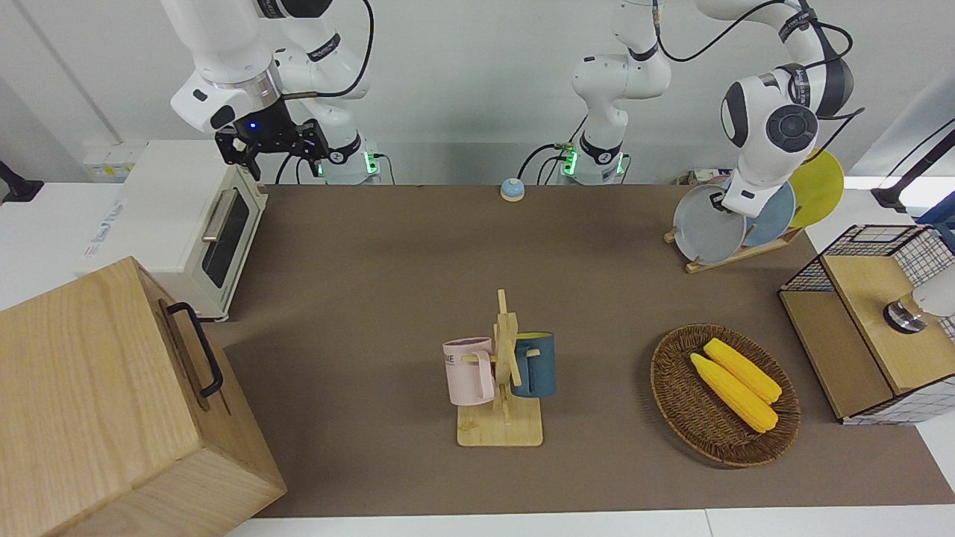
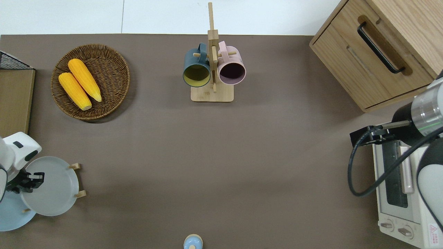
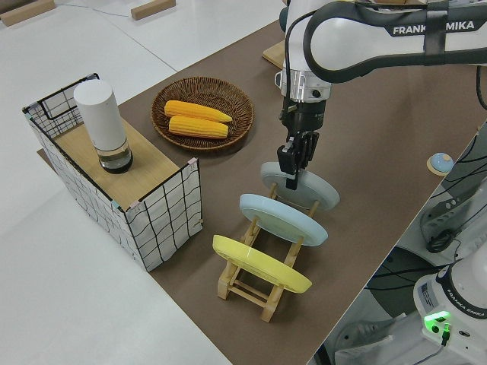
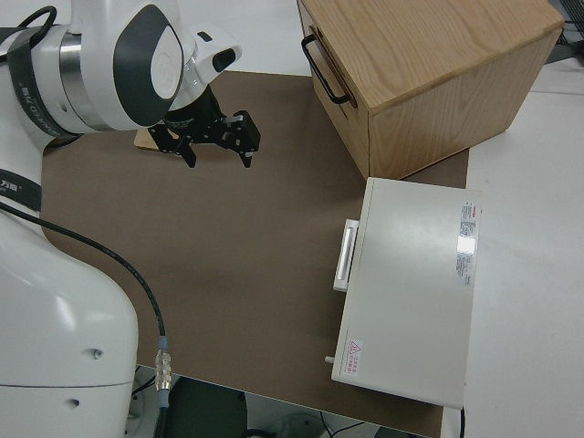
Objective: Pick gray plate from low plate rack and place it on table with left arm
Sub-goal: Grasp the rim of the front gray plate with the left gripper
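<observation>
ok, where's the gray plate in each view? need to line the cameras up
Front: gray plate at the left arm's end, upper area, standing in the low plate rack, left gripper at its top rim.
Overhead: lower corner at the left arm's end.
Left side: centre, slot farthest from the camera.
Right side: not in it.
Shared landmark: corn basket, farther from the robots than the rack.

Three plates (image 3: 300, 185), two mugs (image 1: 470, 371), two corn cobs (image 1: 735, 391).
</observation>
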